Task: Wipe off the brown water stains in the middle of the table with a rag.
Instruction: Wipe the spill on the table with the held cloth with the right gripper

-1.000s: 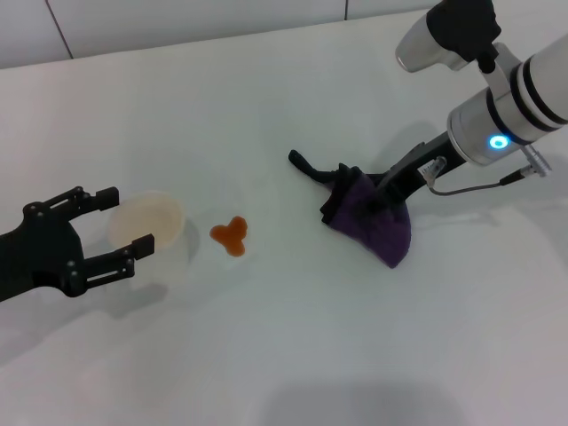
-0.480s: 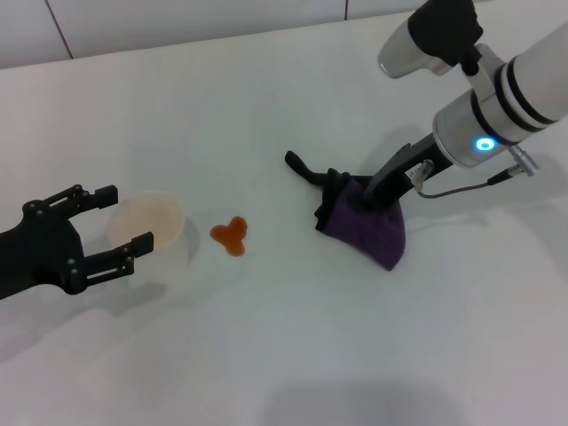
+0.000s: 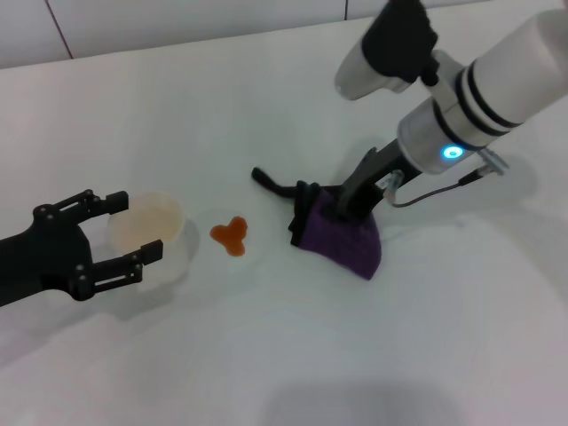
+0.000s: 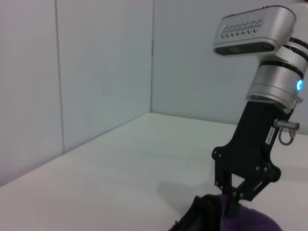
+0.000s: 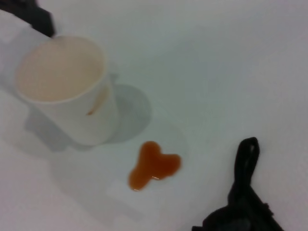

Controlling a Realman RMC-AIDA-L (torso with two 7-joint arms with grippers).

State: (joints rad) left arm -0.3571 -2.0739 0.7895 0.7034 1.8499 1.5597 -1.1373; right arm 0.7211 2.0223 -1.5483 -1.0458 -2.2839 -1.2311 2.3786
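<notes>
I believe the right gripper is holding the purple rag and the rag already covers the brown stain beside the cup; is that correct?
Not quite. The right gripper does hold the purple rag, but the rag lies apart from the brown stain, which is uncovered beside the cup. The head view shows bare table between them.

Behind my workspace stands a pale grey-white wall (image 4: 96,62) made of flat panels, with thin vertical seams running down between them. Seen from my left wrist, two wall faces meet at a corner. From my head, a strip of the same panelled wall (image 3: 177,22) runs along the far side. The light is soft and even, throwing faint grey shadows.
</notes>
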